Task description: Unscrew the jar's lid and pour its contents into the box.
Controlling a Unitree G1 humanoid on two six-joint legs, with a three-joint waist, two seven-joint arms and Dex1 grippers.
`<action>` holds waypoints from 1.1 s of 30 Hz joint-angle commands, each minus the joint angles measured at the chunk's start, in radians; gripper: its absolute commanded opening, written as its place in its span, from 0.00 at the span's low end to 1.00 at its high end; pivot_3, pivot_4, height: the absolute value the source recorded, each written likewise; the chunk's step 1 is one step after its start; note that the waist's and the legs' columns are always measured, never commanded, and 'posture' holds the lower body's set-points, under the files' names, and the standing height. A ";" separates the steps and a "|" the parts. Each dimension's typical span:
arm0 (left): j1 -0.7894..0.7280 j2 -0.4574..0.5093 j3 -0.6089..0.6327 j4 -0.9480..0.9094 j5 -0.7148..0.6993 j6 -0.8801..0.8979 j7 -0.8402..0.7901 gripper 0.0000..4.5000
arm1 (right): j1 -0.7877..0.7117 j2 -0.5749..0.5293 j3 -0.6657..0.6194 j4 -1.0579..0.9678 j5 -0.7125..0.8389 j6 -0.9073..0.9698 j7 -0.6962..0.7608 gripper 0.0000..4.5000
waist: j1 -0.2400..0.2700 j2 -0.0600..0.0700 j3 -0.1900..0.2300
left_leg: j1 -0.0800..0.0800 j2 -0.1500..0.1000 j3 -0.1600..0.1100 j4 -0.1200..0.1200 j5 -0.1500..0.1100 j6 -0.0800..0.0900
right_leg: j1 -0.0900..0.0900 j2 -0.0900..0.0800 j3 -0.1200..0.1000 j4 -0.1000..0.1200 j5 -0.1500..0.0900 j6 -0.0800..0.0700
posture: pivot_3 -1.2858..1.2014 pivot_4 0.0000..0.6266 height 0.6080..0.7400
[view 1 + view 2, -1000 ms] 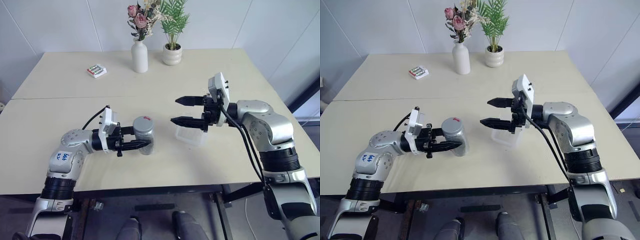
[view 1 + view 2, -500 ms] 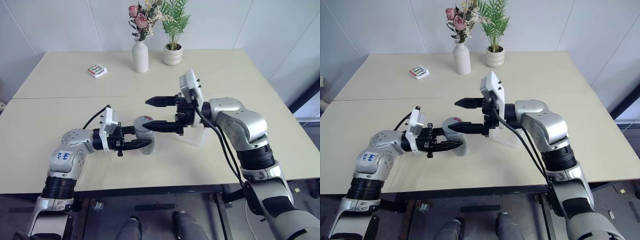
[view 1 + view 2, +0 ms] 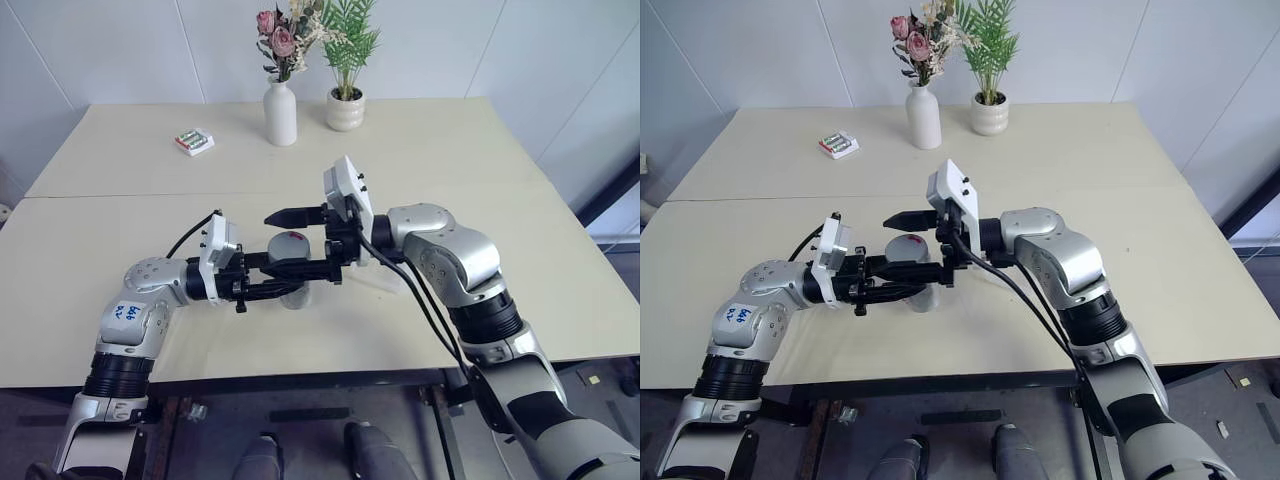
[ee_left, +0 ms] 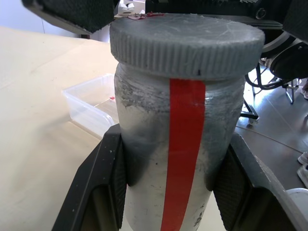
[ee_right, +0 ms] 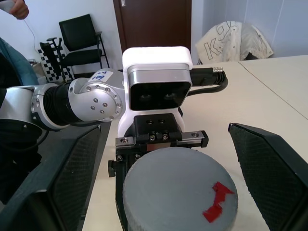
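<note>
Between the spread right gripper fingers, lid (jar clamped by left gripper)

One clear cylindrical jar with one grey ribbed screw lid; one clear square plastic box; one white-and-green battery pack, upper left; one white vase and one white plant pot, upper centre; two black-fingered grippers.

Jar body and most of the box behind the right claw.

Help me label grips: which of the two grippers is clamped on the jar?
The left gripper, shut around the jar; the right gripper stands open astride the lid.
</note>
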 commanded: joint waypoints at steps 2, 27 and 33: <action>-0.017 -0.005 0.010 -0.037 -0.021 -0.003 0.006 0.44 | -0.013 0.000 -0.026 0.015 -0.003 -0.028 0.001 1.00 | -0.001 0.000 0.000 | 0.000 0.000 0.000 0.000 0.000 0.000 | 0.000 0.000 0.000 0.000 0.000 0.000 | 0.52 0.24 1.00; -0.008 -0.007 0.010 -0.041 -0.025 -0.011 0.025 0.44 | -0.024 -0.071 -0.077 0.098 -0.027 -0.074 0.032 1.00 | -0.001 0.000 0.000 | 0.000 0.000 0.000 0.000 0.000 0.000 | 0.000 0.000 0.000 0.000 0.000 0.000 | 0.52 0.24 1.00; -0.005 -0.006 0.009 -0.041 -0.025 -0.014 0.024 0.44 | -0.013 -0.088 -0.083 0.092 -0.025 -0.072 0.037 1.00 | -0.001 0.000 0.000 | 0.000 0.000 0.000 0.000 0.000 0.000 | 0.000 0.000 0.000 0.000 0.000 0.000 | 0.52 0.24 1.00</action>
